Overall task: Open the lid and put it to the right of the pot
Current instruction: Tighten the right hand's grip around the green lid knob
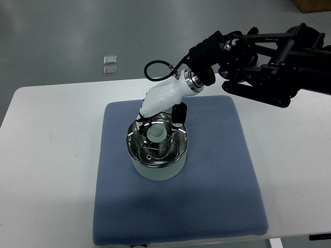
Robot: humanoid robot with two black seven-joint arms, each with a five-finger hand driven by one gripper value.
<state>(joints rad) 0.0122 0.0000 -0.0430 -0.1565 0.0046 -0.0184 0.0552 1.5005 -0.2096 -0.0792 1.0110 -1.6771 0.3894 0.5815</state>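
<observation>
A pale green pot stands on the left half of a blue mat. Its glass lid with a steel rim rests on it, topped by a pale green knob. My right hand, white with dark fingers, reaches in from the upper right over the pot's far edge. One dark finger hangs at the lid's far right rim, and others sit at its far left rim. The fingers are spread on either side of the knob and do not touch it. The hand is open and holds nothing.
The mat lies on a white table; its right half beside the pot is bare. The black right arm spans the upper right. Two small clear packets lie on the floor beyond the table. A cardboard box corner shows top right.
</observation>
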